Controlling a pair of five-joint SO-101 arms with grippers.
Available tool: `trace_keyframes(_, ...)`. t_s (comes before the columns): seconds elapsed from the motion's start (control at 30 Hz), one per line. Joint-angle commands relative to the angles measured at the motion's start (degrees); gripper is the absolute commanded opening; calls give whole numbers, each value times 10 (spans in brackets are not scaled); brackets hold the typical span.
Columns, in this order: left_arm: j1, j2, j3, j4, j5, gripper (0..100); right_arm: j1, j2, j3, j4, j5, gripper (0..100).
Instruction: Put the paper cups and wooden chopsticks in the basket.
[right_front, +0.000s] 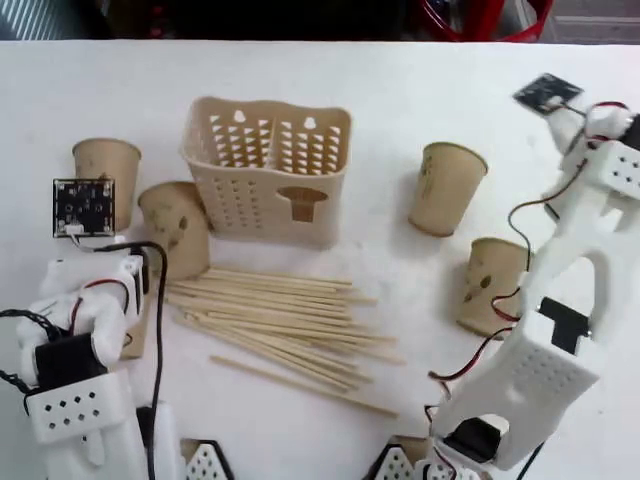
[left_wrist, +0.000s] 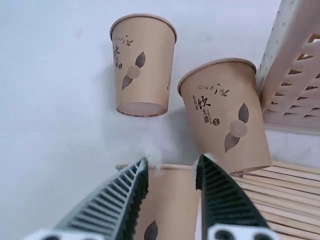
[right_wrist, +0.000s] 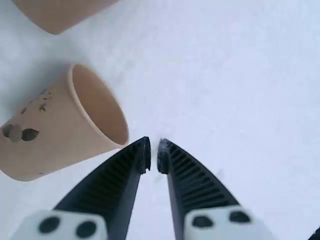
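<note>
At the near edge of the white table (right_front: 400, 80), on the left side, the left claw (left_wrist: 172, 161) is partly open. A paper cup (left_wrist: 167, 205) sits right under its two fingers. I cannot tell if they touch it.

The right claw (right_wrist: 154, 150) is almost closed, with just a thin gap, and it holds nothing. It hangs low over bare table, just beside a tipped cup (right_wrist: 65, 125). That cup lies on its side with its mouth facing the claw.

In the middle of the table is a flat pile of wooden chopsticks (right_front: 280, 320). One loose stick (right_front: 300, 385) lies nearer the near edge.

Behind the pile stands the cream basket (right_front: 265, 190), with holes in its walls. A brown cup (right_front: 175, 228) is just beside its left corner. A far-left cup (right_front: 105, 175) is near the left edge. Toward the right edge are a tall cup (right_front: 445, 188) and a low cup (right_front: 492, 285).

Past the far edge the room is dark. A red thing (right_front: 485, 18) is by the far right corner.
</note>
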Motion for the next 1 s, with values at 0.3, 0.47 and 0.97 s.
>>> trace_keyframes(0.3,-4,-9,-4,-16,-1,172,22,-22,122,2,138,119)
trace_keyframes(0.47,-4,-8,-4,-16,-1,172,3,-29,159,2,155,130)
trace_keyframes(0.97,-4,-7,1,-24,-1,171,-7,-41,171,1,281,130)
